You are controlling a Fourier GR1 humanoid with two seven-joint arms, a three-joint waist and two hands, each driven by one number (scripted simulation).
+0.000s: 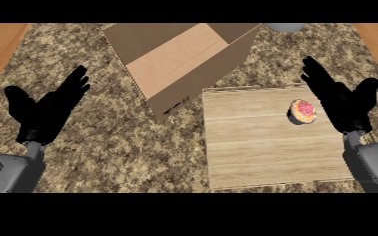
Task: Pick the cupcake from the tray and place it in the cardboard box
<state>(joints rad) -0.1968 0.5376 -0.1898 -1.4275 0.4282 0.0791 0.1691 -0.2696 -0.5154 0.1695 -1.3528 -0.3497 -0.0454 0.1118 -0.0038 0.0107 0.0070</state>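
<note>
The cupcake [303, 111] sits on the wooden tray [258, 150], in the tray's upper right part, roughly at 3 o'clock from the middle of the view. It shows a pink, speckled top over a dark wrapper. It is round, so I see no long axis for a grasp to line up with.

The right hand [341, 105] is by far the nearer one. It hangs over the tray's right edge with its fingers straight and spread, pointing toward 11 o'clock, and it has hold of nothing. From its palm the cupcake lies at about 9 o'clock, just beside the hand and apart from it. Whether the hand is level with the cupcake or above it, I cannot tell.

The left hand [46, 111] rests at 9 o'clock in the view, over the speckled desk [111, 155]. It too is spread flat and empty, well apart from the tray.

The cardboard box [177, 60] lies at about 10 o'clock from the cupcake, its open inside turned up toward the view and its near wall close to the tray's upper left corner. A grey object [286, 27] shows at 1 o'clock, cut by the edge.

In my judgement the coming move is a rise of the left hand toward the box, while the right hand draws back toward the right edge of the view. A later carry would run toward 10 or 11 o'clock, over the box's near wall.
</note>
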